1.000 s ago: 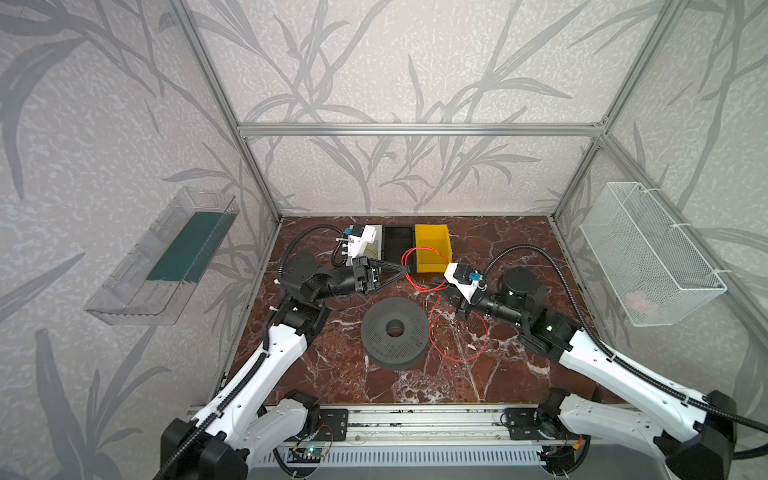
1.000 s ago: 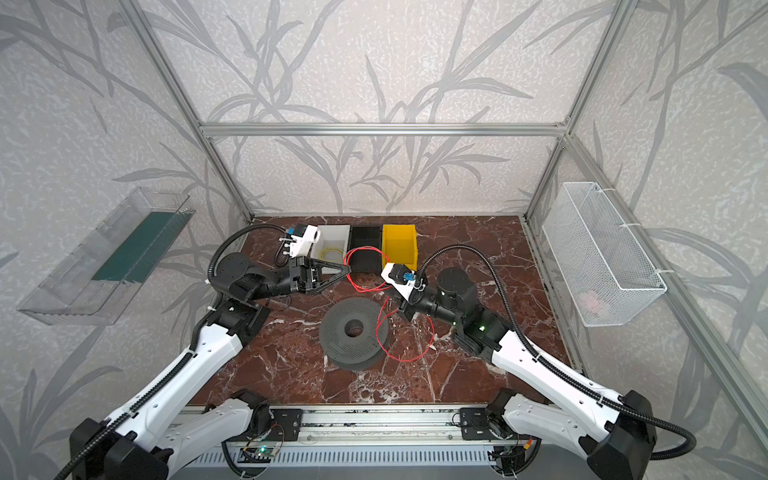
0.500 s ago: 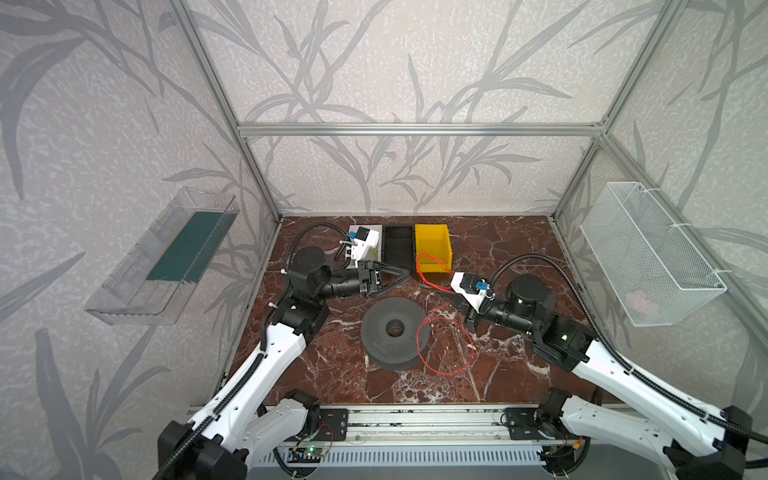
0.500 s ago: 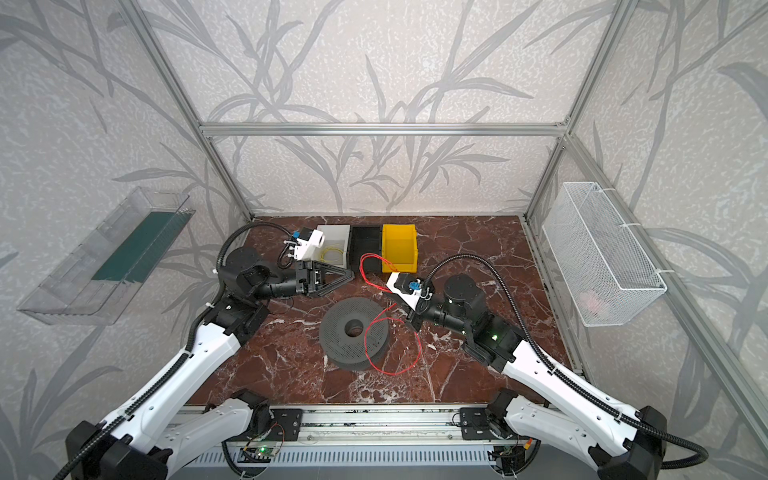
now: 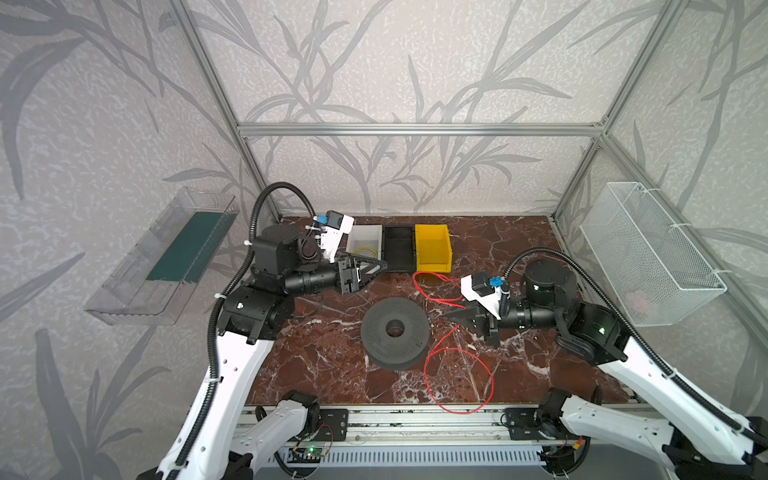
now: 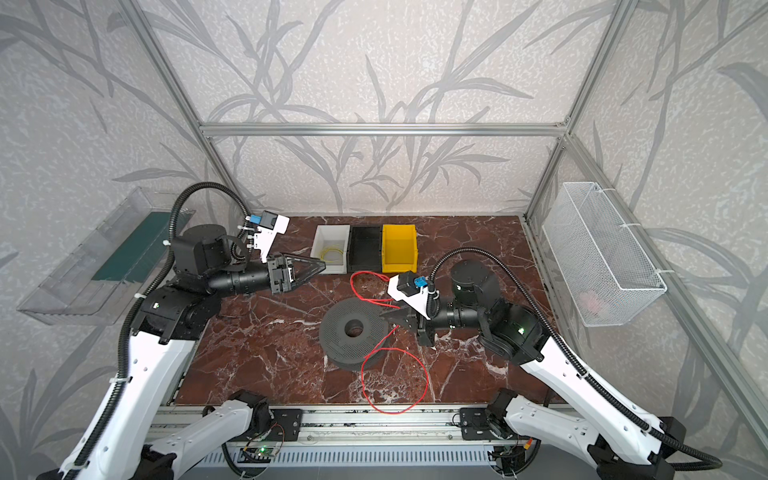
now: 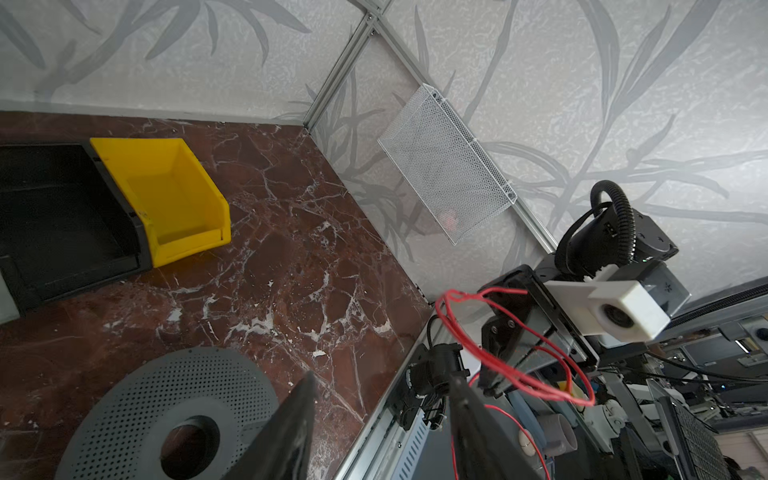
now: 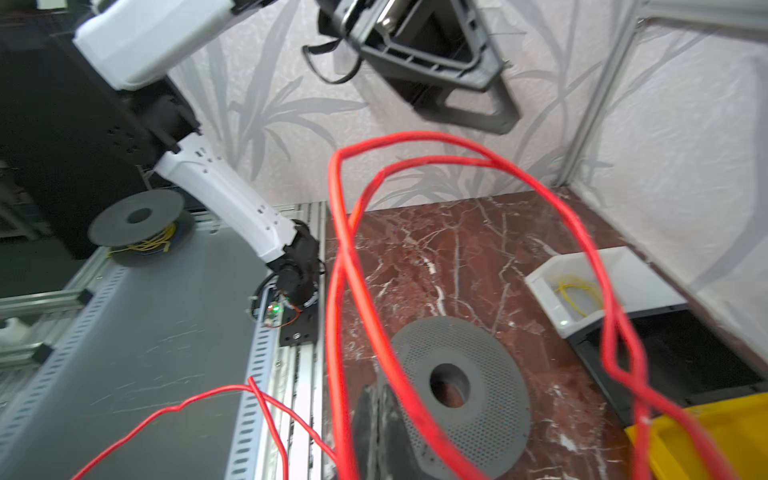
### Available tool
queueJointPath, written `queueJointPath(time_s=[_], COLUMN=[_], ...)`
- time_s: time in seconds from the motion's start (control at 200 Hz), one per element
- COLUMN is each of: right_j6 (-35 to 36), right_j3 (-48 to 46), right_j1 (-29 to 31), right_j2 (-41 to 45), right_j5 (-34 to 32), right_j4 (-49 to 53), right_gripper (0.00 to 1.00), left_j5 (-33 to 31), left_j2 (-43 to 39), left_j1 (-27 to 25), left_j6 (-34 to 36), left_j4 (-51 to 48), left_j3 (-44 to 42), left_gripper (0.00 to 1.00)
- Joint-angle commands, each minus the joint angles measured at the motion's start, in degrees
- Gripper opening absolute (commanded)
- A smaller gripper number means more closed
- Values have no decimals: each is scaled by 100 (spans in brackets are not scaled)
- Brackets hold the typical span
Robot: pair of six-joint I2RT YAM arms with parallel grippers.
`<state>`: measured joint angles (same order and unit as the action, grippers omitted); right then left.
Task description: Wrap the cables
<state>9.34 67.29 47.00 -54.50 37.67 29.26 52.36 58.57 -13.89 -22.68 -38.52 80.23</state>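
Cables [image 8: 331,324] here are thin, bendy wires over the brown stone counter [image 5: 316,365]. The red cable [image 8: 332,299] makes a big loose ring beside the grey round spool [image 5: 374,328] with tiny holes, and more of its loops rise into the air. The white bin [image 6: 330,235] at the back holds the yellow cable [image 8: 569,286], curled up small. The right fingers [image 5: 451,319] are pressed together on the red cable. The left fingers [image 6: 319,264] are apart and hold nothing.
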Motion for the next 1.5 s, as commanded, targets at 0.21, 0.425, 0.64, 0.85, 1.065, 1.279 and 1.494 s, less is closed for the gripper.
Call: queueJointPath(time_s=[0.21, 0.425, 0.64, 0.85, 1.065, 1.279, 1.494], right_j6=[-512, -769, -1101, -1473, -1632, -1760, -2084], right_j3=[232, 216, 222, 249, 237, 199, 127], right_j1=[125, 120, -55, -78, -77, -78, -165], right_j2=[-421, -540, -703, -937, -1018, -1036, -1119], right_j5=[1557, 1874, 2448, 2932, 3008, 3019, 3231], right_j4=[729, 499, 187, -300, -451, -603, -1056], right_gripper=[0, 0, 0, 0, 0, 0, 0], left_j5=[617, 471, 643, 604, 681, 922, 1047], left_j2=[1586, 2034, 1516, 1192, 1165, 1164, 954], left_j1=[-543, -1418, -1643, -1669, -1671, -1698, -1704], left_j6=[1628, 2094, 1881, 1643, 1499, 1237, 1102], left_j4=[-1069, -1504, -926, -377, 94, 689, 941], left_j3=[2042, 1942, 1090, 389, 128, -157, -456], left_gripper=[55, 55, 63, 67, 67, 66, 66])
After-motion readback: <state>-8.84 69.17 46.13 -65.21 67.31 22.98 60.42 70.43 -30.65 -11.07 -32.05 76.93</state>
